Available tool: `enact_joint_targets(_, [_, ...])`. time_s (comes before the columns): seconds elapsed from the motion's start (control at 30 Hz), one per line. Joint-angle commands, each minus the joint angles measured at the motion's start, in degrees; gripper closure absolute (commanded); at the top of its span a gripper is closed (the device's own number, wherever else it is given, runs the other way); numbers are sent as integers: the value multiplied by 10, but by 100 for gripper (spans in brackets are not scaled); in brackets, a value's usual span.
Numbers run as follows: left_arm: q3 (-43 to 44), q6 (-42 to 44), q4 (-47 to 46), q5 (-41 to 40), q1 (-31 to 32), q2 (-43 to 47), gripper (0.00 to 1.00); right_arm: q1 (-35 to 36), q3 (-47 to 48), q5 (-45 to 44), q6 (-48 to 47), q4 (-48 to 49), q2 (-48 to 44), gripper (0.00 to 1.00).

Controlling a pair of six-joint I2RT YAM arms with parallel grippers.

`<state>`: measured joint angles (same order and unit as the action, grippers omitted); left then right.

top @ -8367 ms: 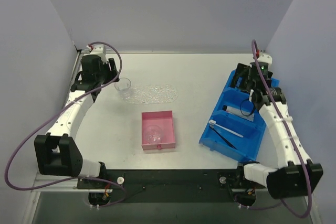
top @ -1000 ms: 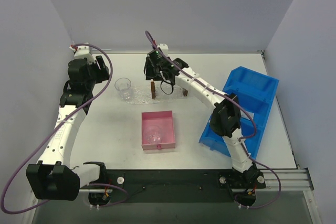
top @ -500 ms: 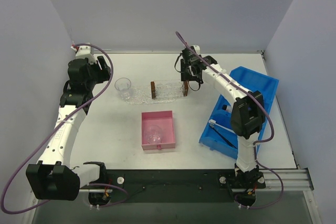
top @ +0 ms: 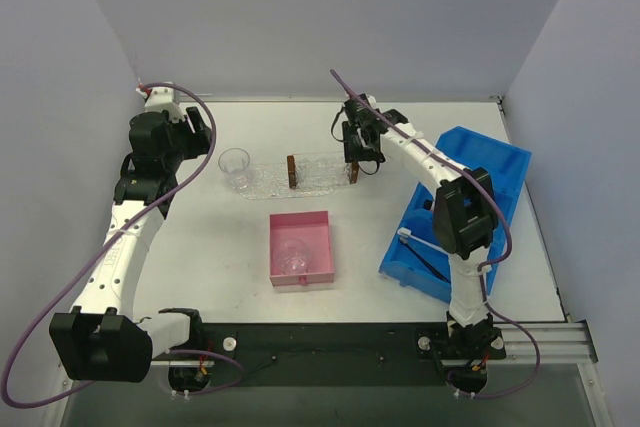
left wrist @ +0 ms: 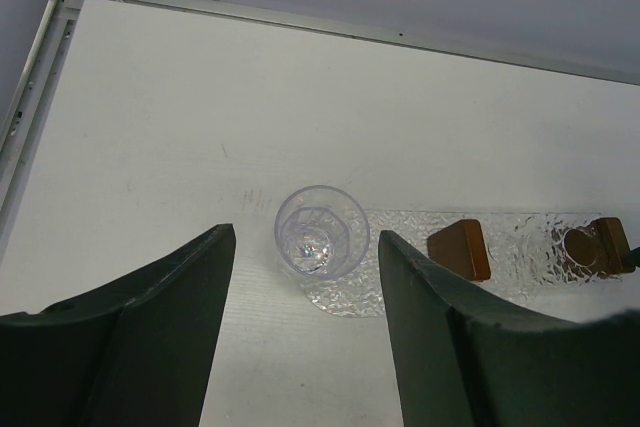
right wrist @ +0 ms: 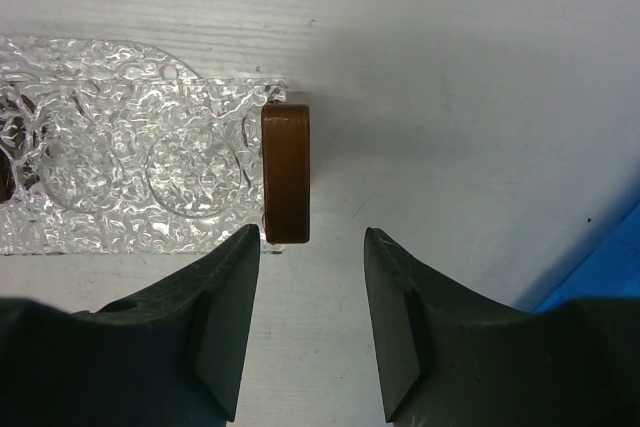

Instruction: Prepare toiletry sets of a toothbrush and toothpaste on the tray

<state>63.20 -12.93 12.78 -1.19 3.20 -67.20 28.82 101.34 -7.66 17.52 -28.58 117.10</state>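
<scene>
The clear bumpy tray [top: 318,177] lies at mid-table with two brown upright blocks, one at its middle [top: 292,170] and one at its right end [top: 353,169]. A clear cup [top: 235,167] stands at its left end. My right gripper [top: 361,154] is open and empty just above the right block [right wrist: 286,172], which stands off its left finger [right wrist: 215,317]. My left gripper [top: 190,133] is open and empty, hovering left of the cup [left wrist: 322,230]. A white toothbrush [top: 418,240] lies in the blue bin [top: 493,172]. Only the capped end of the toothpaste shows there.
A square pink box [top: 301,247] with a second clear cup [top: 293,256] inside sits in front of the tray. The blue bin stands at the right, its corner in the right wrist view [right wrist: 605,272]. Walls close the left, back and right.
</scene>
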Motion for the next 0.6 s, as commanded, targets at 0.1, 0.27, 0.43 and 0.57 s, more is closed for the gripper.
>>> enact_joint_targets(0.1, [18, -3, -21, 7, -4, 4, 31, 1, 14, 25, 2, -9, 18, 58])
enact_joint_targets(0.27, [17, -3, -21, 8, -4, 4, 31, 0, 25, 21, -1, -9, 30, 59])
enact_joint_targets(0.43, [16, -4, -21, 7, -4, 3, 31, 1, 34, 22, -2, -9, 41, 62])
enact_joint_targets(0.57, [16, -4, -22, 7, -4, 3, 31, 2, 35, 24, 1, -9, 46, 64])
